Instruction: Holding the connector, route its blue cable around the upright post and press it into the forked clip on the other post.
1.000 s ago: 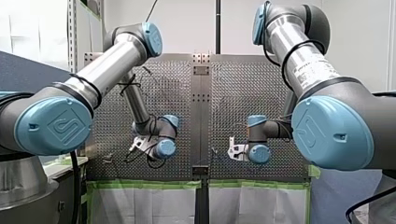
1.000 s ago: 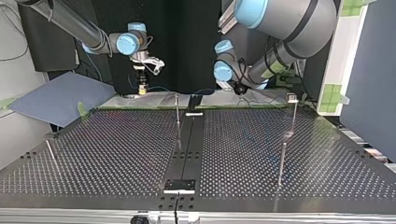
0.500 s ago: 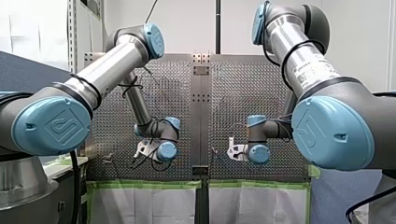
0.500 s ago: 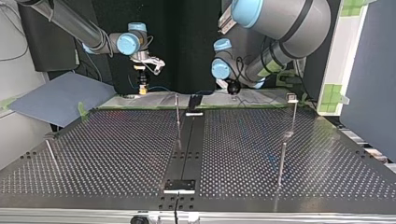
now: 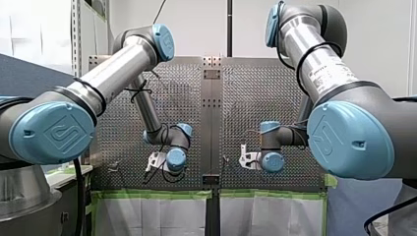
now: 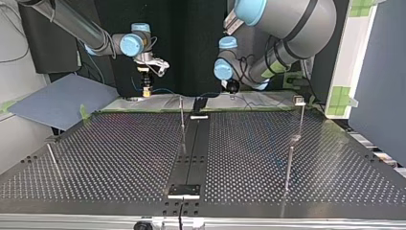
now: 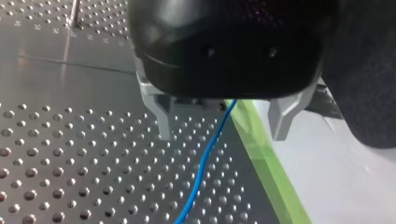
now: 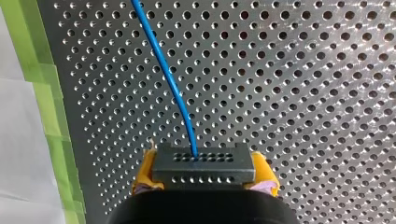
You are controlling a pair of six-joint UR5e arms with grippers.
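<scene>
Table: dark perforated plate with green tape along its far edge in the top view.
Left arm: enters at the top view's right. Since a second ago its wrist has swung towards that view's middle, and in the front view it sits lower and nearer the centre strip.
Right arm: at the top view's left, unchanged, wrist over the far edge.
Posts: a thin one near the middle and another at the top view's right with a small piece on top.
Left gripper: pale fingers spread wide, gripping nothing, with the cable passing between them.
Right gripper: yellow pads clamped on the connector.
Cable: blue, running from the connector across the table.
Connector: black block, held between the right pads.
</scene>
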